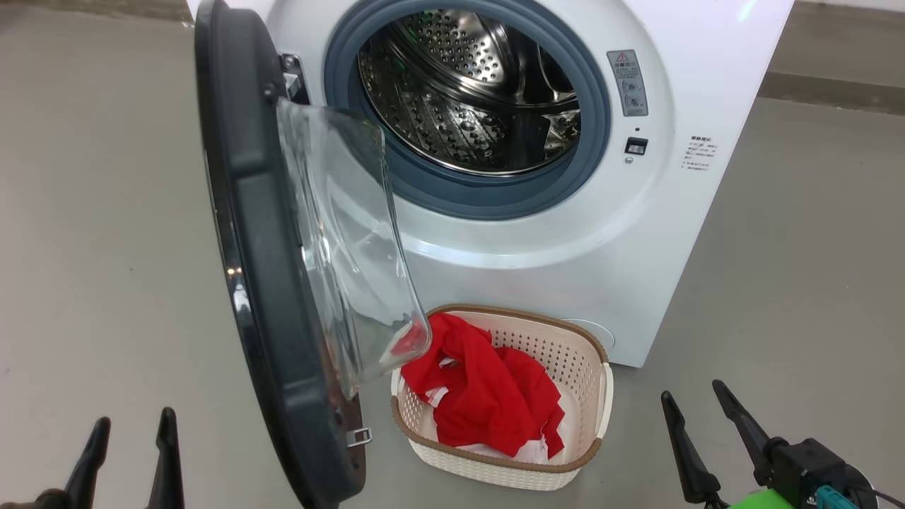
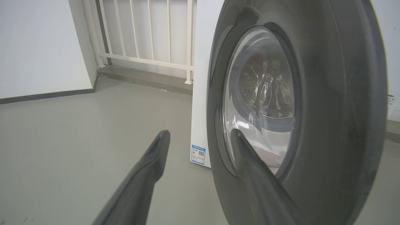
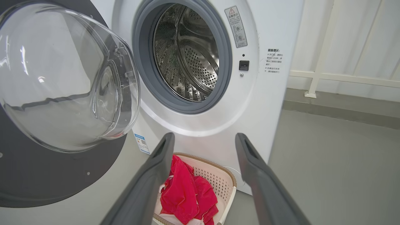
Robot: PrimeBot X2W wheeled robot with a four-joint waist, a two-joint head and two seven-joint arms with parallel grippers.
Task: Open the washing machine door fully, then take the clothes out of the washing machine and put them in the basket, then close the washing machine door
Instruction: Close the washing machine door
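Door (image 1: 269, 283) swung open, standing out from washer (image 1: 636, 247). Red clothes (image 1: 488, 396) piled in basket (image 1: 580, 367), which sits just in front of washer, beside door's lower part. Left gripper (image 1: 134, 417) and right gripper (image 1: 691, 390) both spread wide, holding nothing. Left is near door's outer face, probably not touching.

the left pincer (image 1: 136, 417) is showing two long, matt dark fingers (image 1: 166, 459) tapering to blunt points. the right pincer (image 1: 691, 390) is wearing the same pair, growing out of a boxy black mount (image 1: 806, 463), with a bright green part (image 1: 760, 500), a teal connector (image 1: 827, 497) and a thin black cable (image 1: 887, 497) showing beside it.
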